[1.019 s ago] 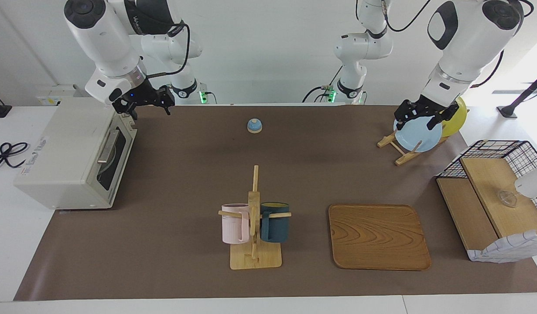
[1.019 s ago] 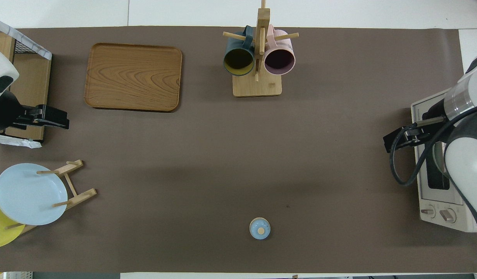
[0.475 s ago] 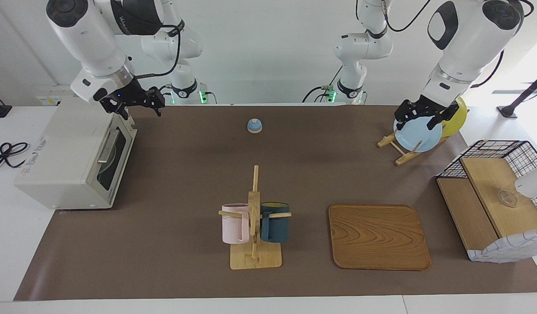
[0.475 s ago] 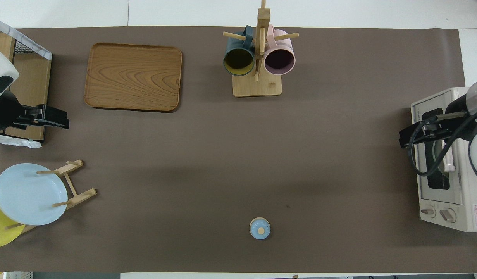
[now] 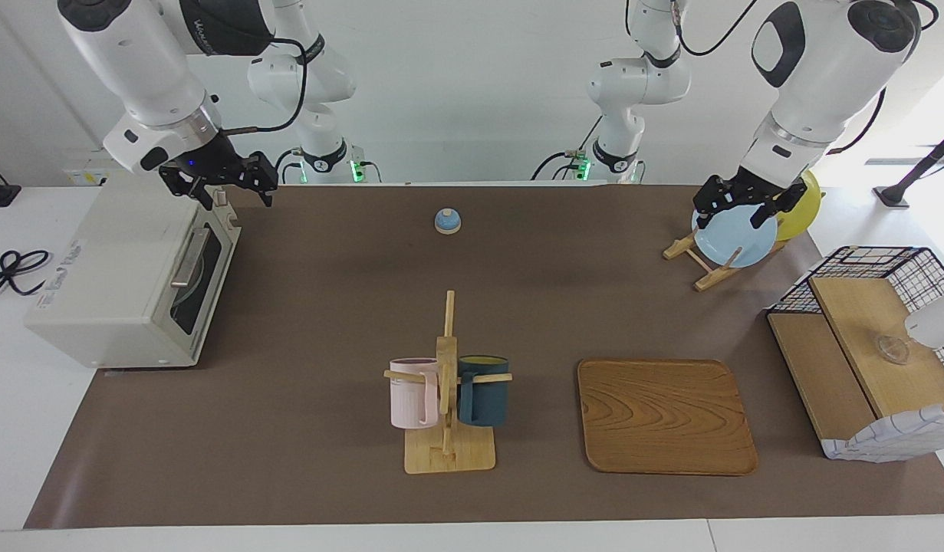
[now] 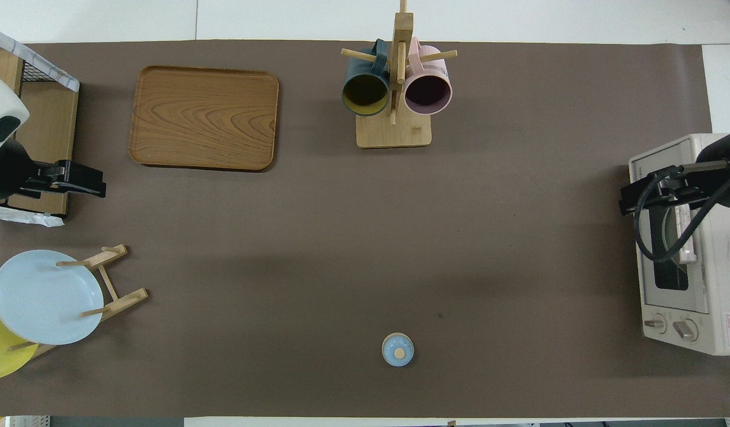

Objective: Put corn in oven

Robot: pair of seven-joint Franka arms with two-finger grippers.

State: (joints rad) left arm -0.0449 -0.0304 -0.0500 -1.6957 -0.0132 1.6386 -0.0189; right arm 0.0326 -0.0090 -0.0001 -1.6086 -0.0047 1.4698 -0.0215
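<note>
- The corn is not showing in either view; whether it is lying inside the oven (image 5: 126,284) cannot be told, since the glass window (image 5: 198,282) is showing only a dim round shape.
- The oven is sitting at the right arm's end of the table, its door shut, partly cut off by the frame edge in the overhead view.
- The right gripper (image 5: 225,182) is hanging over the oven's top corner nearest the robots, fingers spread apart and holding nothing.
- The left gripper (image 5: 736,201) is waiting high above the table between the wire basket and the blue plate (image 5: 728,238) in its wooden rack (image 5: 698,264); its fingers are standing apart with nothing between them.
- The brown mat (image 5: 326,307) is lying open in front of the oven door, with the small blue bell (image 5: 447,221) and the mug stand (image 5: 447,414) sitting on it.
- The wooden tray (image 5: 663,414) and the wire basket (image 5: 863,345) are sitting toward the left arm's end.
</note>
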